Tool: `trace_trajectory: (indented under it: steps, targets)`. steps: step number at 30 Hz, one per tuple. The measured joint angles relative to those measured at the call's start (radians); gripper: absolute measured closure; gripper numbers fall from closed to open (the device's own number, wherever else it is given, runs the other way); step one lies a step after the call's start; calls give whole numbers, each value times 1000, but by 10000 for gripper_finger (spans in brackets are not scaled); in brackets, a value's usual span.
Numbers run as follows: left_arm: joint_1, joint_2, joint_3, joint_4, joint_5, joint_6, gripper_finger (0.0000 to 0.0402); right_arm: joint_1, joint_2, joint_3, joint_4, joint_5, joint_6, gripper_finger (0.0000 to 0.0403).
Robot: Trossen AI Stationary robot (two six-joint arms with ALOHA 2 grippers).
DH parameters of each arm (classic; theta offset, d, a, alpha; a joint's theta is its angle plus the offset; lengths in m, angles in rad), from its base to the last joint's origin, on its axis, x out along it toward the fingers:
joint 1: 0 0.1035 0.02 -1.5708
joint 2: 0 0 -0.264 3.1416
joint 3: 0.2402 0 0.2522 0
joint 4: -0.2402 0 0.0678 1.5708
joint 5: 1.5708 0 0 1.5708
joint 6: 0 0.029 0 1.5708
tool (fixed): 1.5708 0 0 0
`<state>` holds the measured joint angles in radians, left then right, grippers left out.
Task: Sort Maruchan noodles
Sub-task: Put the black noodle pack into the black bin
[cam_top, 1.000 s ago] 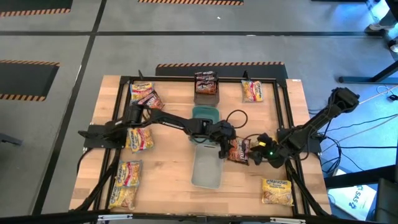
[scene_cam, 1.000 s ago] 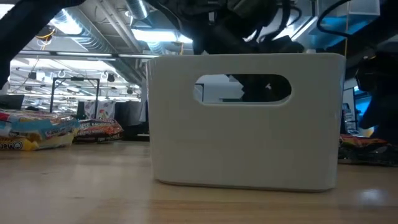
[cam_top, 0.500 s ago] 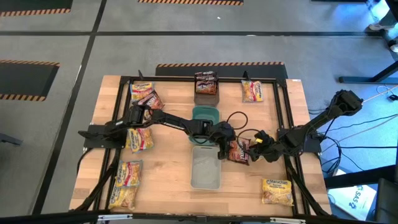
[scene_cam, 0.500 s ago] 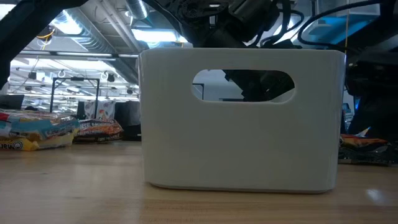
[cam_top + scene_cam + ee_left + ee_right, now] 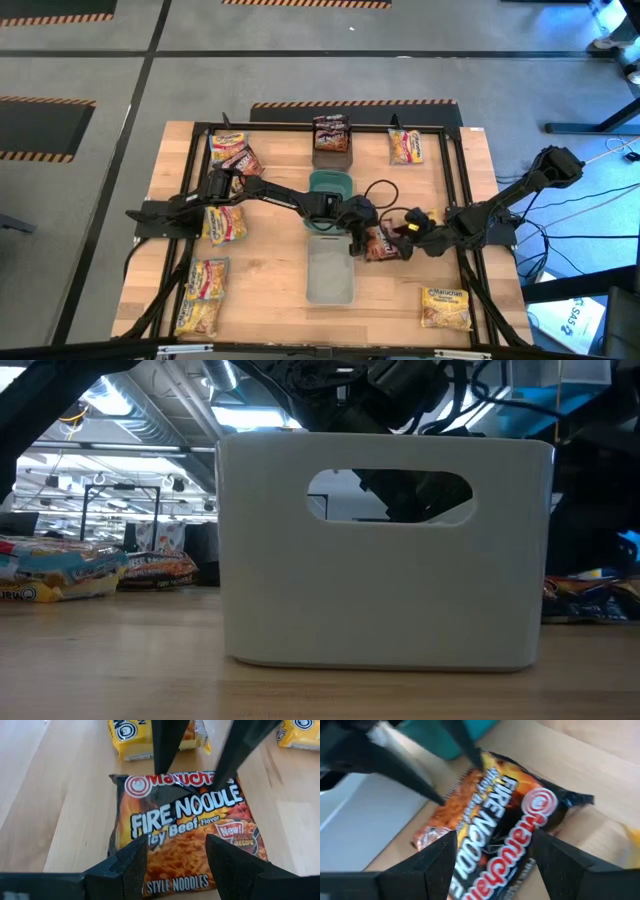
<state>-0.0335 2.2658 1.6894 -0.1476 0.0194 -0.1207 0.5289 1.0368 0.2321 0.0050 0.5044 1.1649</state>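
Note:
A dark red-brown Fire Noodle packet [image 5: 379,243] lies flat on the wood just right of the clear tray [image 5: 330,277]. My left gripper [image 5: 357,243] is open at the packet's tray-side end; in the left wrist view [image 5: 175,842] its fingers stand apart over the printed face [image 5: 185,825]. My right gripper [image 5: 403,233] is open at the packet's opposite, logo end [image 5: 540,805]. In the low view the tray [image 5: 385,550] partly hides both grippers, and only the packet's edge [image 5: 590,595] shows. My left gripper has its fingertips [image 5: 442,799] at the packet's end nearest the clear tray, coming from above; I cannot tell whether they touch it. My right gripper holds both open fingertips [image 5: 216,781] above the packet's top face by the Maruchan logo [image 5: 150,785], slanting down from the table's right. The packet lies flat on the table.
A teal tray [image 5: 330,186] and a dark grey tray [image 5: 330,152] holding dark packets [image 5: 330,130] stand behind the clear one. Loose packets lie at the far left [image 5: 232,152], far right [image 5: 405,147], left [image 5: 225,222], near left [image 5: 203,297] and near right [image 5: 445,307].
My right gripper has moved toward the table's left, over the dark packet's logo end. The clear tray has slid a little toward the near edge and straightened; it shows larger in the low view.

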Motion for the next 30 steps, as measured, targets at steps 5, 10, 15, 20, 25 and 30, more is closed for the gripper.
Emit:
trace_trajectory:
  steps: [5, 10, 15, 20, 25, 30]
  targets:
    - [-1, -5, 0, -6, -9, -1, 209, 0, -58, 69, -158, -56, -114, 159]
    - [-21, -53, 4, -3, -12, 0, 209, 0, -103, 164, -345, -161, -245, 159]
    - [-63, -60, 25, -10, -20, 18, 209, 2, -87, 168, -340, -289, -391, 159]
    - [-74, -47, 28, -22, -131, 52, 209, 13, -21, 168, -285, -328, -530, 159]
    - [-43, -21, 27, -19, -178, 36, 209, 73, 66, 168, -291, -236, -568, 159]
    - [-19, 6, 27, -21, -115, -7, 209, 147, 123, 168, -305, -167, -485, 159]
